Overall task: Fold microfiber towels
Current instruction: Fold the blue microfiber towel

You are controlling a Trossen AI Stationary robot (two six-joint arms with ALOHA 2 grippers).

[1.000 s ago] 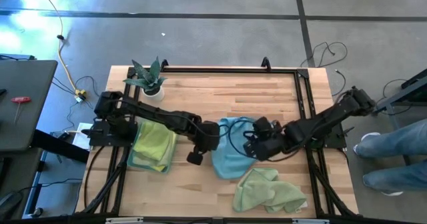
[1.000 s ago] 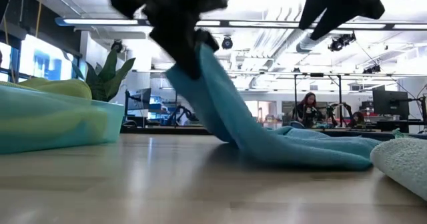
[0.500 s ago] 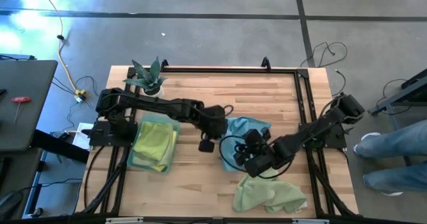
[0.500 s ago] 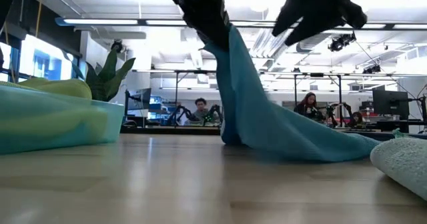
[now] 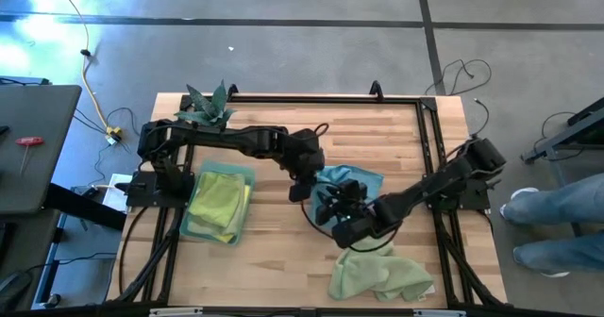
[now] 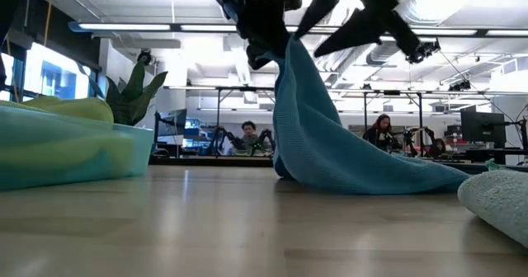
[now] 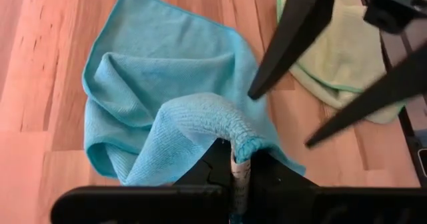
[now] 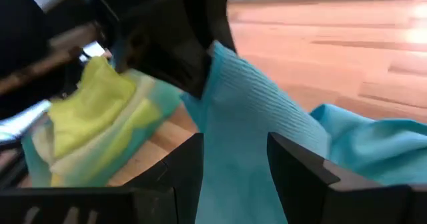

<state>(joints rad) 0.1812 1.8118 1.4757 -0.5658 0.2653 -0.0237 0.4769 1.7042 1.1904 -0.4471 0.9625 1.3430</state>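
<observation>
Since a second ago left gripper [image 5: 300,177] has moved from about 6 o'clock of table centre up toward centre, dragging the blue towel [image 5: 351,183] corner with it; right gripper [image 5: 332,211] has swung in from 3 o'clock side toward the middle, now just at 5 o'clock of the left one. Blue towel peak in low view shifted rightward and stands steeper.

Left gripper clamped tight on a pinched corner of blue towel [image 7: 180,111], fingers fully together, fabric bunched between them in left wrist view. Corner lifted off the table [image 5: 377,138]; rest of the cloth [image 6: 330,145] trails down and lies on the wood at 3 o'clock of the gripper.

Right gripper jaws spread apart, holding nothing; its two fingers [image 8: 177,167] sit either side of the hanging blue fabric [image 8: 247,131] in right wrist view, contact not clear.

Pale green towel [image 5: 377,272] crumpled at table's 5 o'clock edge, apart from blue one. Folded stack [image 5: 219,202] at 9 o'clock: yellow towel on top over pale green and yellow layers, in a teal bin. Potted plant [image 5: 209,109] at 11 o'clock corner. Person's legs [image 5: 557,213] off the table at 3 o'clock. People seated in room behind, low view.
</observation>
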